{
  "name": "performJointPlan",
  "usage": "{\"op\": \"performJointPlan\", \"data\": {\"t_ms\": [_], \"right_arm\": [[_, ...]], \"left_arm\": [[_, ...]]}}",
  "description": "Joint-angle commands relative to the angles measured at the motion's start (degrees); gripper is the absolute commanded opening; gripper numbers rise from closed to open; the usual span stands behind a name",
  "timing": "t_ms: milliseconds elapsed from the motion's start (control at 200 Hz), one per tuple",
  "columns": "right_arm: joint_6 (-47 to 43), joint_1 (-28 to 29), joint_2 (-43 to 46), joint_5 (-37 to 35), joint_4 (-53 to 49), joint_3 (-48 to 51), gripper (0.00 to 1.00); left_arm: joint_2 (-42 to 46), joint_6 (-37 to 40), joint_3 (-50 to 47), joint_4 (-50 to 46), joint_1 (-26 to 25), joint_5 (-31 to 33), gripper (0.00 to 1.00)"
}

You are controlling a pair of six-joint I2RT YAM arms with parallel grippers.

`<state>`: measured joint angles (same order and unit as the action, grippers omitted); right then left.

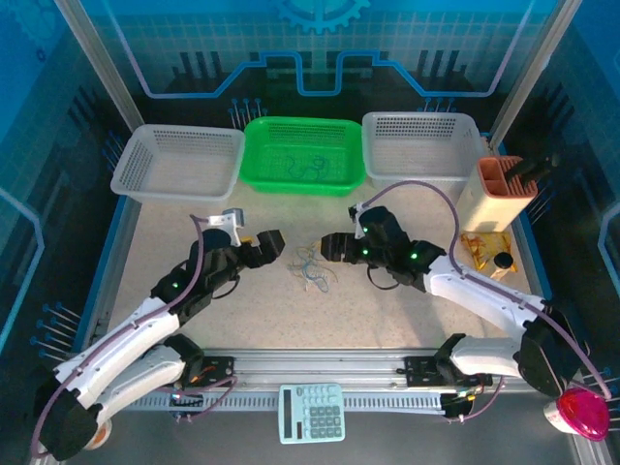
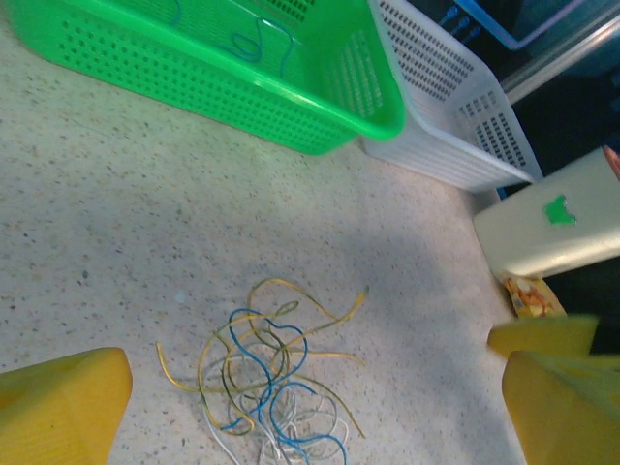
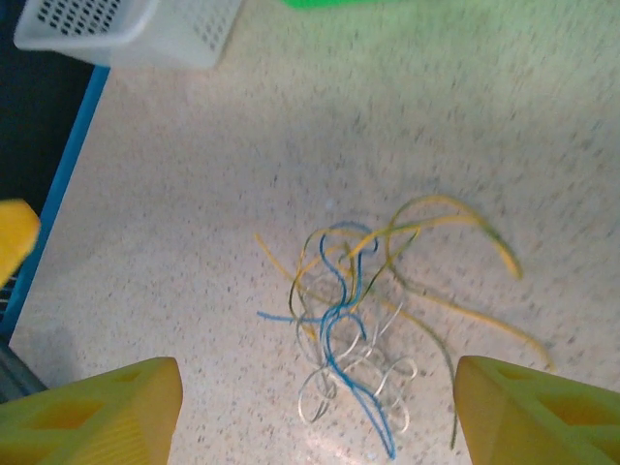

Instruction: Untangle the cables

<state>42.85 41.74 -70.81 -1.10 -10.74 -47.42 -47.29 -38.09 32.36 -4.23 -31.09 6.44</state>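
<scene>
— What sits by the green basket (image 1: 303, 155)?
— A left white basket (image 1: 177, 162) just beside it, and a right white basket (image 1: 421, 145) on its other side.
— Anything else?
— Further right of it, an orange-topped holder (image 1: 494, 199). Well nearer than it, past the counter (image 1: 387, 310), is a pale calculator (image 1: 312, 412).

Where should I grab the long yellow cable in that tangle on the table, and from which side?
Grip the yellow cable on its outer arc, which loops clear of the tangle. Come straight down from above, jaws across the strand: it lies flat on the table, and no other strand crosses it there.
</scene>
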Motion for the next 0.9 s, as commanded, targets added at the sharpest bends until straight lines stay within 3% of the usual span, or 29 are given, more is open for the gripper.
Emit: {"op": "performJointPlan", "data": {"t_ms": [0,410,895], "right_arm": [[5.19,0.88,-4.18,-0.32,5.64,0.35,0.74],[7.59,1.34,-17.26,1.94,10.79,-5.84,0.70],[9.89,-0.73,-23.34,1.64,13.60,-6.59,0.59]], "left_arm": [[0.65,-2.90,0.01,0.31,1.54,0.51,0.99],[1.47,-2.88,2.09,-2.10,2.80,-0.95,0.99],[1.57,-3.04,2.63,-1.75,2.79,-2.32,0.99]]}}
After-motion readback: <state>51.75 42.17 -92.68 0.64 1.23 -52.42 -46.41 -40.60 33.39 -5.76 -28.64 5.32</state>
